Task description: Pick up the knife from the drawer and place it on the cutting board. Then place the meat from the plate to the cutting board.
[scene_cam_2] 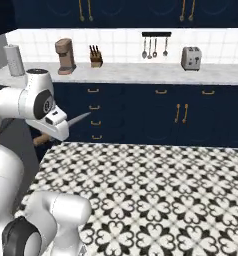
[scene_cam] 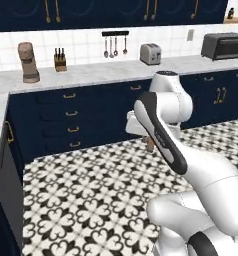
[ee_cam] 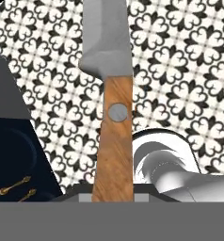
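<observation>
The knife is grasped by its wooden handle in the closed gripper and is held above the patterned floor, blade pointing away.

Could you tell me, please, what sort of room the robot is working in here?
It looks like a home kitchen, rendered rather than real. A marble-look counter runs above navy cabinets with gold handles, and on it stand a toaster, a knife block and, at the far end, a toaster oven.
</observation>
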Tool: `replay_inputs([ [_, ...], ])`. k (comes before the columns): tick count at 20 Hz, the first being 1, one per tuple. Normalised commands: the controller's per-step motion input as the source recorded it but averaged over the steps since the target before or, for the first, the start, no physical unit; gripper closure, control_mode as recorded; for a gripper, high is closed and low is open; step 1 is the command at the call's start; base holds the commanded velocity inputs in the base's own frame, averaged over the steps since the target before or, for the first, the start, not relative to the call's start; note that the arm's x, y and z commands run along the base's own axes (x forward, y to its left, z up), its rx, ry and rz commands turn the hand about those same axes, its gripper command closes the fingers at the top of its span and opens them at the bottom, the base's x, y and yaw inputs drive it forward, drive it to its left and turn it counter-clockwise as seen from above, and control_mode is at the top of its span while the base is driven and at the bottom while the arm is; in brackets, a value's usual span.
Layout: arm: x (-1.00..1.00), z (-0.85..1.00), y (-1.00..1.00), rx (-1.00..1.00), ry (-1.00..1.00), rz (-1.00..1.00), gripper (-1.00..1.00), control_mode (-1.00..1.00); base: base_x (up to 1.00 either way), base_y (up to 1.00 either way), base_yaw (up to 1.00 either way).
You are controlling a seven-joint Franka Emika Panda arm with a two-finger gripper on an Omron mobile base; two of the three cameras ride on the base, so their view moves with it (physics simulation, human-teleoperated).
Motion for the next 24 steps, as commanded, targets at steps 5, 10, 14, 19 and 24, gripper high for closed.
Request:
replay_inputs([
  [5,0.00,0.00,0.00,0.00,0.00,0.00,1.00,1.00,1.00,0.01,0.32],
  [10,0.00,0.00,0.00,0.00,0.00,0.00,1.00,1.00,1.00,-0.05,0.57],
  [14,0.00,0.00,0.00,0.00,0.00,0.00,1.00,1.00,1.00,-0.13,0.72],
  [19,0.00,0.00,0.00,0.00,0.00,0.00,1.00,1.00,1.00,-0.20,0.73],
  [24,0.00,0.00,0.00,0.00,0.00,0.00,1.00,1.00,0.95,-0.14,0.79],
])
